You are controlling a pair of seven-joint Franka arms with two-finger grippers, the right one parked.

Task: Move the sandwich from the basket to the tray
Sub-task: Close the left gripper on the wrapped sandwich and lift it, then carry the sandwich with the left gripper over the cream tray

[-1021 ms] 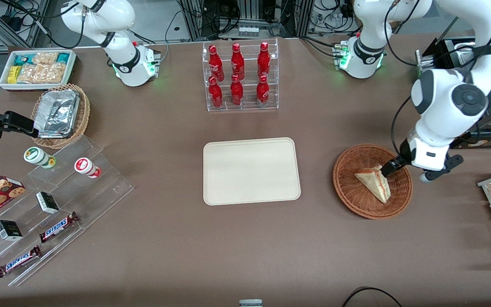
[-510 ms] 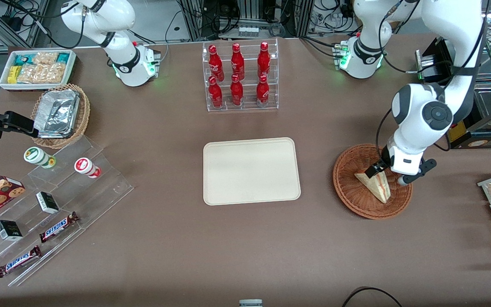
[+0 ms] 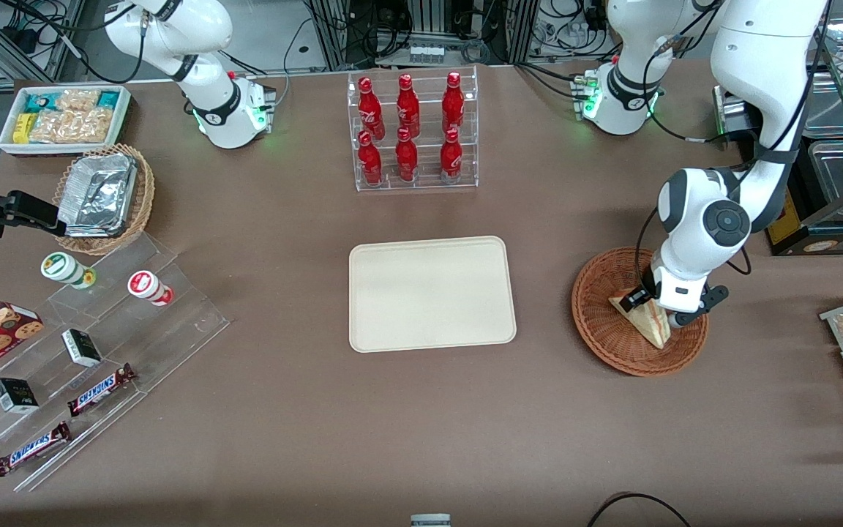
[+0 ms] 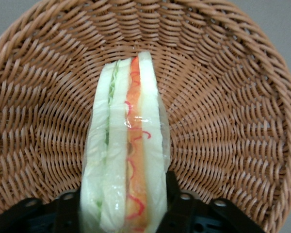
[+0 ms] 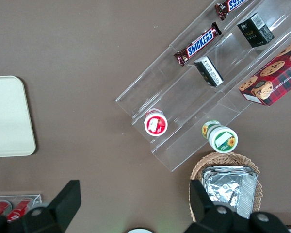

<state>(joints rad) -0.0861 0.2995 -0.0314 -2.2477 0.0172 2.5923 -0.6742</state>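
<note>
My gripper (image 3: 653,306) is down in the basket (image 3: 601,326) at the front view's right, fingers (image 4: 180,204) straddling the sandwich (image 4: 127,165), grip unclear.

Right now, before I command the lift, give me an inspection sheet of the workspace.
Surface: brown table, flat.
Job's things: sandwich on edge in the basket; tray bare, toward the parked arm's end from the basket.
Clutter: bottle rack, foil basket, snack box, acrylic steps with bars and cups.
Grippers: gripper in the basket, fingers straddling the sandwich; contact unclear.
Cables: one loop at the table edge nearest the camera.
Surroundings: equipment racks.
</note>
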